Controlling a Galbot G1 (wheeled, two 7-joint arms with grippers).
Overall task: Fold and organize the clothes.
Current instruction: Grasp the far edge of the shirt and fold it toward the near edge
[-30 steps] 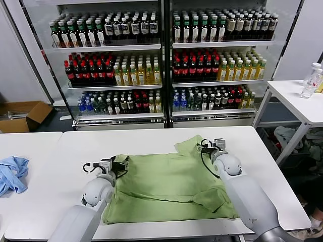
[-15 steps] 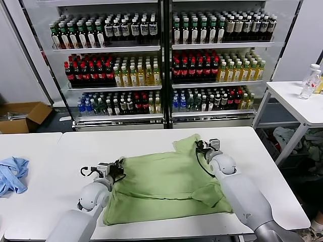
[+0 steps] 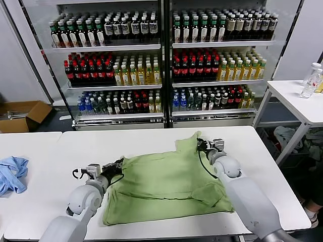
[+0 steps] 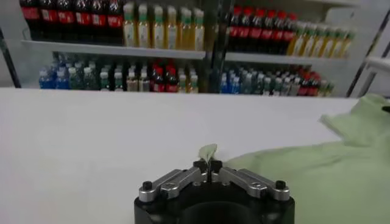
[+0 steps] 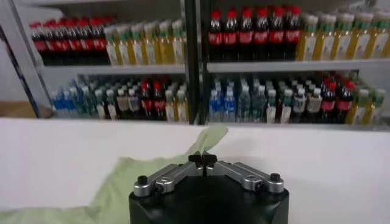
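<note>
The light green shirt (image 3: 166, 186) lies spread and partly folded on the white table (image 3: 151, 138) in the head view. My left gripper (image 3: 117, 167) is shut on the shirt's left edge; in the left wrist view (image 4: 208, 164) a tip of green cloth (image 4: 207, 152) sticks up between the closed fingertips. My right gripper (image 3: 200, 145) is shut on the shirt's far right corner; the right wrist view (image 5: 202, 161) shows green fabric (image 5: 207, 139) pinched there. Collar, buttons and print are hidden.
A light blue garment (image 3: 12, 173) lies on the separate table at the left. Drink coolers (image 3: 161, 60) stand behind the table. A side table (image 3: 298, 103) with a bottle (image 3: 310, 80) is at the right. A cardboard box (image 3: 22, 115) sits on the floor.
Both grippers have just closed on the shirt. The left gripper has pulled its edge leftward and a little toward me; the right gripper has risen. The cloth is stretched flatter.
</note>
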